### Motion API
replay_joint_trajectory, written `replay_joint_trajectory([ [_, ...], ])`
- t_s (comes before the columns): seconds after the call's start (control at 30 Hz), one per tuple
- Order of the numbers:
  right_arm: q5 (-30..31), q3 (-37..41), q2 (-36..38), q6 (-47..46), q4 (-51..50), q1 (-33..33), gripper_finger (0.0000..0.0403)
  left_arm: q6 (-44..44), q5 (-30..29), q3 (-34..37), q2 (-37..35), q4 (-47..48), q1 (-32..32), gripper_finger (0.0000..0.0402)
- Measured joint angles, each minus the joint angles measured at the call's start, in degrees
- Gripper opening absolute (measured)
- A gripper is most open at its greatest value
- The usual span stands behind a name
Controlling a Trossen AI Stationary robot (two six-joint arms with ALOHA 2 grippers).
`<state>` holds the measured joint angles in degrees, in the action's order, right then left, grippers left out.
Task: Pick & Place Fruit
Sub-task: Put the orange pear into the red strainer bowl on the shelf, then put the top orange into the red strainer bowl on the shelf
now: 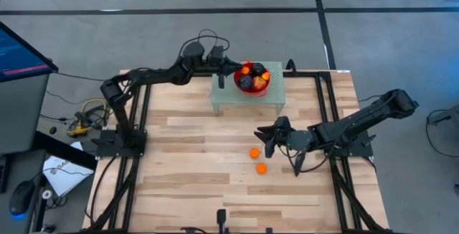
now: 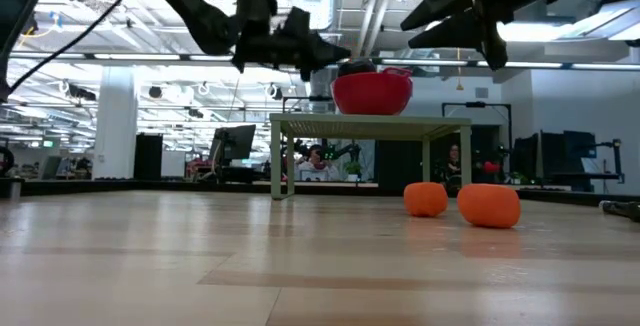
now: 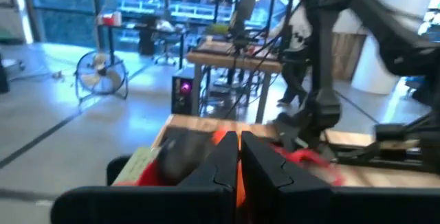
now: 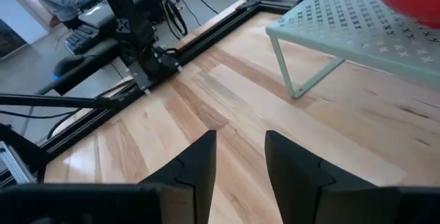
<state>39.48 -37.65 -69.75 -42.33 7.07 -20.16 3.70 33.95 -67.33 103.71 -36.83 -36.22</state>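
You're hovering the right gripper (image 1: 267, 141), fingers apart w/ nothing between, near two orange fruit (image 1: 257, 161) on the table (image 1: 193, 155) — drop straight over one. Left gripper (image 1: 231, 67), pressed together, moving by the bowl (image 1: 252, 78).

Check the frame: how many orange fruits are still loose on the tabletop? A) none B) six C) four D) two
D: two orange fruits lie on the wood table near the right end effector; the other fruit is piled in the red bowl on the small stand.
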Motion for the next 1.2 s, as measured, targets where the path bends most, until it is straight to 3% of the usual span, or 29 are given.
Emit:
replay_joint_trajectory([
  [0.4, 0.00, 0.00, 0.28, 0.71, 2.82, 0.02, 0.0120, -0.87, -6.60, -0.02, 1.96, 0.60, -0.14, 0.0027],
  [0.7, -0.45, 0.00, 0.28, 0.64, 2.83, 0.02, 0.0120, -3.14, -6.10, 0.00, 1.62, 3.81, -0.14, 0.0128],
  [0.87, -2.31, 0.00, 0.28, -0.64, 2.77, 0.39, 0.0120, -2.48, -1.90, 0.05, -4.58, 8.83, -0.35, 0.0175],
  [0.93, -8.07, 0.00, 0.28, -0.63, 2.09, 1.36, 0.0120, -3.99, -0.91, -0.02, -9.21, 14.20, -0.18, 0.0184],
  [1.03, -21.63, 0.00, 0.07, -0.63, -0.84, 3.19, 0.0120, -9.08, -1.00, 0.55, -17.34, 24.55, 0.32, 0.0187],
  [1.2, -37.87, -0.23, -7.02, 7.46, -3.97, 4.26, 0.0148, -10.78, -3.82, 9.47, -30.83, 28.87, 2.10, 0.0169],
])
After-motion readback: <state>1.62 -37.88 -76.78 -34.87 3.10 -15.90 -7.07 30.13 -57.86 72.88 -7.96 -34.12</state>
